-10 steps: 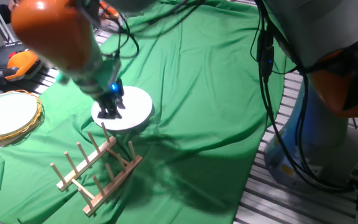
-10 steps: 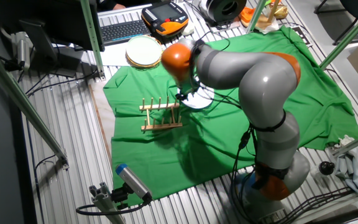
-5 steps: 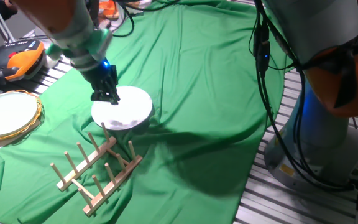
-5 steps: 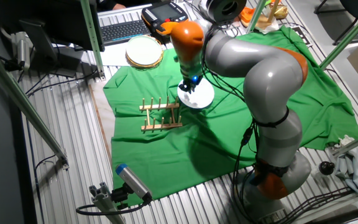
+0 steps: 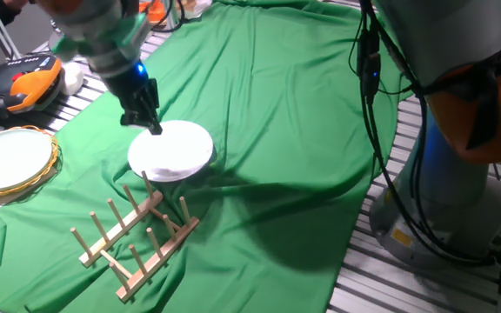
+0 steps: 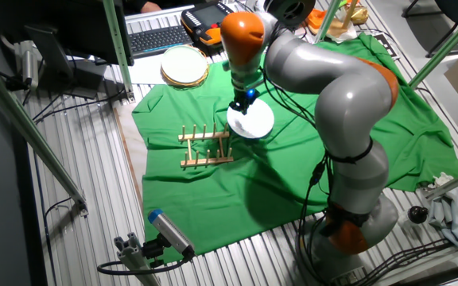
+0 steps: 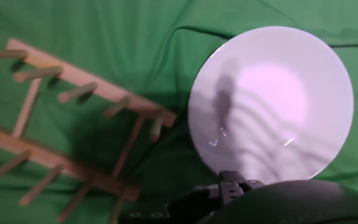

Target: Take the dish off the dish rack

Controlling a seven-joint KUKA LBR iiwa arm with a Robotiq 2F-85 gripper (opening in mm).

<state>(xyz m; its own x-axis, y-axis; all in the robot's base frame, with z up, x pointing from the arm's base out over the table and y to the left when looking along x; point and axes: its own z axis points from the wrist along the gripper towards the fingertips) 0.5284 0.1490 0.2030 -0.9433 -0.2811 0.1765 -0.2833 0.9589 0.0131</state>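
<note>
Dish (image 5: 171, 149) flat on green cloth (image 5: 285, 113), beside dish rack (image 5: 136, 233).

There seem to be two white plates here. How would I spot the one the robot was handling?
Find the green cloth over the table, then the small wooden peg rack on it. The dish lies flat just beyond the rack, below the gripper. It is plain white all over; the other plate has a golden woven rim.

The arm (image 6: 332, 87) has smooth grey links and glossy orange joint caps. Black cables (image 5: 374, 104) hang in loops down its side to a grey base (image 5: 446, 222). The gripper (image 5: 146, 117) is black, with a small blue light glowing just above it.
</note>
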